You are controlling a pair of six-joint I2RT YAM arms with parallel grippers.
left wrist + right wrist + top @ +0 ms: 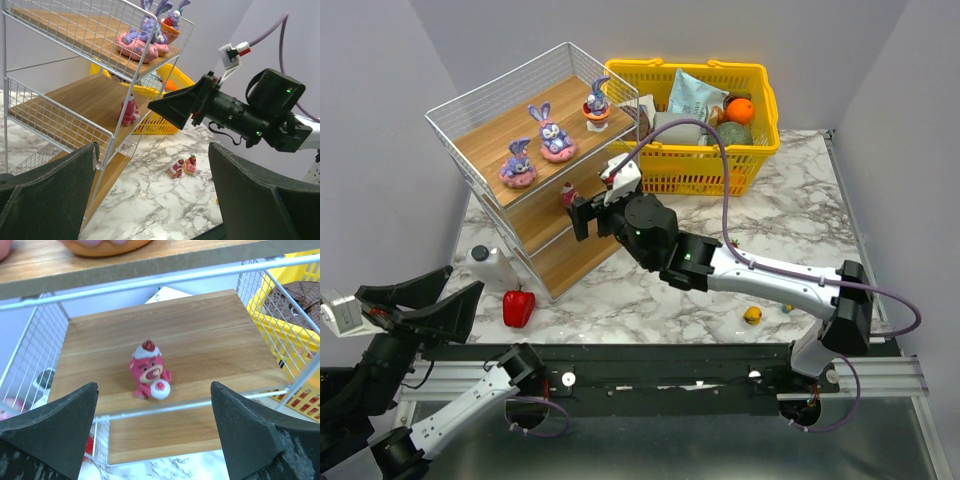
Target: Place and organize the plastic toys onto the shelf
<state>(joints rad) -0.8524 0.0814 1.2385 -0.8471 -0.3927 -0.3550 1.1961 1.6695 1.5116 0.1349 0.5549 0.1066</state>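
Top view: nearest the lens, at lower left, the left gripper (466,277) stands spread and empty over the marble table (620,295), beside a white bottle (490,265) and a red pepper (518,307). The right gripper (592,205) reaches to the middle tier of the shelf (485,135). Three purple bunnies (552,135) sit on the top board, with a yellow basket (690,170) behind. Left wrist view: it adds two small red pieces (183,166) on the table, not visible from above. Right wrist view: it plainly shows the jaws wide apart, gripping nothing. A pink figure (147,370) stands upright on the middle board, just behind the front wire, touching neither finger.
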